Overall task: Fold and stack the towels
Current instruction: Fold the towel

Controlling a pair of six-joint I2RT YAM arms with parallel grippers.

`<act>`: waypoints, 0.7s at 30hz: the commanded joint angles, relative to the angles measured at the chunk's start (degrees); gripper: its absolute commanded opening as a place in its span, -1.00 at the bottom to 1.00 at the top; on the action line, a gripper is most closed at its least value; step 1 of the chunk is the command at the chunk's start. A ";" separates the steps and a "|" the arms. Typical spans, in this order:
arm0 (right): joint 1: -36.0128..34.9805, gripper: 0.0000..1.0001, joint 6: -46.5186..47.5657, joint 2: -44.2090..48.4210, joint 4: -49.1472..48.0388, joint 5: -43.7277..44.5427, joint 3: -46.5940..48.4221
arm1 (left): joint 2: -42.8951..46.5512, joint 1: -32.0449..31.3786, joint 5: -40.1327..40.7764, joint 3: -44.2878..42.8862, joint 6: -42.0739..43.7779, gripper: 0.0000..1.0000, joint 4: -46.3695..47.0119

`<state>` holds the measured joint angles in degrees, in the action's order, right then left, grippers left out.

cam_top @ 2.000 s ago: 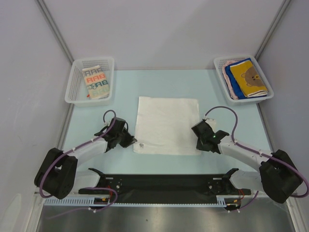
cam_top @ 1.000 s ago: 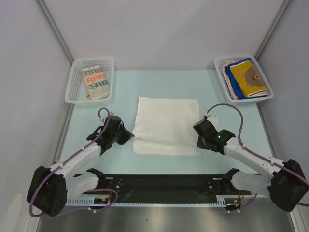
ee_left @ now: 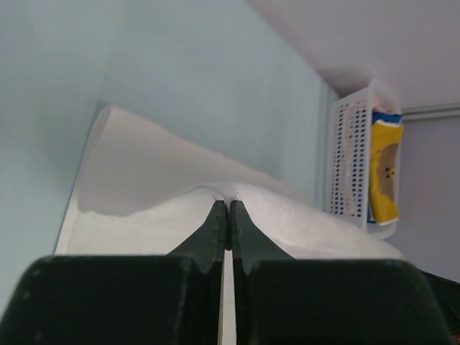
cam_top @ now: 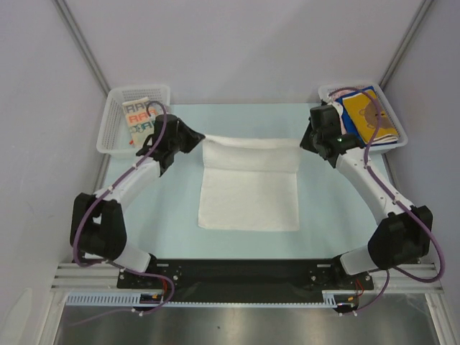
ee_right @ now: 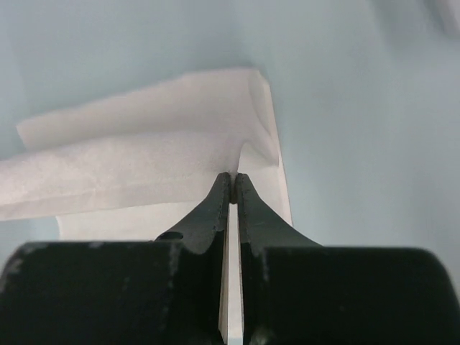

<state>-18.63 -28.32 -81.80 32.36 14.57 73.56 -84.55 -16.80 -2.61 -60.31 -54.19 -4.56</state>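
White towel (cam_top: 249, 198) is spread on the bench (cam_top: 154, 230), with one edge held up left to right over its far side. This edge is pinched at its ends by the left gripper (cam_top: 198, 139) and the right gripper (cam_top: 305, 142); the flat part lies nearer the arm bases.

One towel (cam_top: 249, 198) at table (cam_top: 154, 223) centre, left basket (cam_top: 139, 88) and right basket (cam_top: 399, 131) behind it, other towels (cam_top: 366, 115) in each.

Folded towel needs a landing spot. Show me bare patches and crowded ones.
Bare table between white towel and left arm, likewise right arm, plus strip before the black rail. Crowded: far edge, left hand and right hand pinching it between left basket and right basket.
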 commanded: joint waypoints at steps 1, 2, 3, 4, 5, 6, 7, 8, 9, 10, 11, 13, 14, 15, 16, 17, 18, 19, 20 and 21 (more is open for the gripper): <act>1.75 -1.00 4.67 -3.27 -5.46 -1.82 10.08 | -4.90 1.59 -5.47 -9.54 4.00 -1.00 10.53; 2.11 -1.00 5.46 -4.84 -5.81 -1.91 12.20 | -6.14 1.68 -6.61 -11.56 4.70 -0.99 10.53; 2.20 -1.00 5.73 -5.82 -5.73 -1.82 13.87 | -7.98 1.68 -7.05 -15.23 5.06 -0.99 10.62; 2.37 -1.00 5.99 -6.52 -5.55 -1.82 15.54 | -8.60 1.77 -7.32 -16.66 5.41 -0.99 10.88; 2.55 -1.00 6.17 -7.23 -4.94 -1.82 19.04 | -9.22 1.68 -7.49 -17.90 6.20 -0.99 11.23; 2.55 -1.00 6.60 -8.54 -4.68 -1.56 20.38 | -10.10 1.77 -7.58 -20.26 6.38 -0.99 11.15; 2.55 -1.00 6.52 -8.99 -4.33 -1.39 22.05 | -10.37 1.77 -7.67 -21.15 6.64 -0.99 11.24; 2.64 -1.00 6.78 -9.51 -3.54 -1.47 24.24 | -10.80 1.77 -7.76 -22.64 6.91 -0.99 11.32; 2.72 -1.00 6.87 -10.21 -2.92 -1.30 25.05 | -11.07 1.85 -8.37 -23.09 7.00 -0.99 11.24; 2.81 -1.00 6.78 -10.22 -2.57 -1.04 25.49 | -11.59 1.86 -8.55 -23.44 7.00 -0.99 11.06; 2.90 -1.00 6.87 -10.31 -2.65 -1.03 25.49 | -11.60 1.86 -8.72 -23.62 7.08 -0.99 11.06; 3.16 -1.00 6.52 -9.96 -2.13 -1.03 24.79 | -11.16 2.03 -8.81 -22.83 7.08 -0.99 11.15; 3.25 -1.00 6.26 -9.78 -2.12 -1.03 24.36 | -10.99 2.12 -8.90 -21.79 7.00 -0.99 11.24; 3.34 -1.00 6.17 -9.43 -2.12 -1.03 22.78 | -10.55 2.21 -9.08 -21.08 6.91 -1.00 11.32; 3.17 -1.00 5.73 -8.30 -2.30 -0.95 21.64 | -9.67 2.29 -9.25 -20.20 6.82 -0.99 11.59; 3.25 -1.00 5.55 -7.59 -2.47 -0.94 20.49 | -9.14 2.38 -9.17 -18.54 6.82 -1.00 11.76; 3.25 -1.00 5.29 -7.06 -2.65 -0.86 18.31 | -8.70 2.30 -9.17 -17.74 6.73 -0.99 11.59; 3.25 -1.00 5.11 -5.93 -2.74 -0.94 17.42 | -8.26 2.30 -9.43 -16.78 6.73 -0.99 11.41; 3.25 -1.00 5.03 -5.39 -2.74 -0.94 16.62 | -7.04 2.38 -9.60 -14.59 6.47 -0.99 11.93; 3.43 -1.00 4.85 -4.95 -2.65 -1.12 15.57 | -6.51 2.38 -9.52 -13.44 6.47 -0.99 12.29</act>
<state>-15.57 -23.00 -90.26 29.80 13.04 90.85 -95.00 -14.90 -10.98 -76.88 -48.93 5.98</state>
